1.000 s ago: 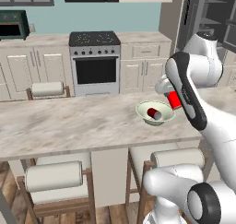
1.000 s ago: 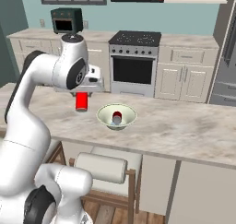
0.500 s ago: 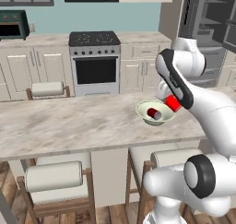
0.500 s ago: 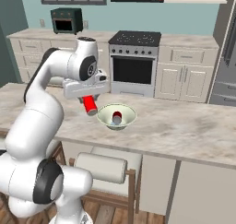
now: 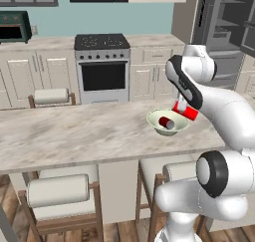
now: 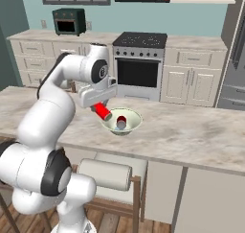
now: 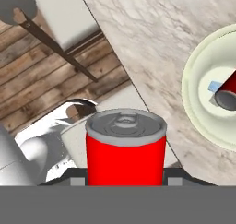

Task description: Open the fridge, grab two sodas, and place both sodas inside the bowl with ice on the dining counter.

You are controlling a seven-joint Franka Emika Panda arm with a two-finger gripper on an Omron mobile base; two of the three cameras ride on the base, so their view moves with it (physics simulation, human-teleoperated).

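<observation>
You are looking at a glossy white arm (image 6: pixel 52 102) built of thick rounded segments, with dark grey rings and discs at its joints. Its bulbous white lower body (image 5: pixel 199 206) carries one large dark circular cap. The hand block above the pincer (image 6: pixel 98 107) is light grey and boxy.

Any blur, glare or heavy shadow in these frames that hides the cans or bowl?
Left base view: even, flat light, held soda sharp. Right base view: bowl softly rendered, no glare. Hand view: can top crisp; bowl's can cut by the frame edge.
</observation>
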